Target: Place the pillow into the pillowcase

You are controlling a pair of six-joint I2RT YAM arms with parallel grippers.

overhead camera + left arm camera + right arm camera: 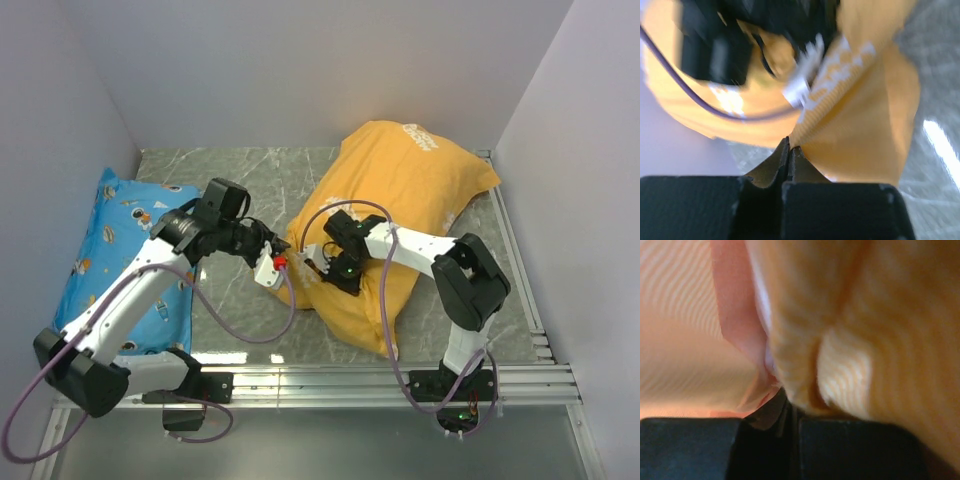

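The orange pillowcase (pixel 400 190) lies puffed up on the right half of the table, white logos on its far end. The white pillow itself does not show. My left gripper (pixel 281 264) is at the case's near left corner, and the left wrist view shows its jaws shut on a thin edge of the orange fabric (pixel 865 125). My right gripper (pixel 317 267) is pressed into the same end of the case just to the right. In the right wrist view its jaws are shut with orange cloth (pixel 880 315) bunched at their tips (pixel 788 399).
A blue cartoon-print pillow (pixel 120 250) lies along the left wall, under the left arm. White walls close in the grey marble table (pixel 250 180) on three sides. A metal rail (pixel 400 380) runs along the near edge by the arm bases.
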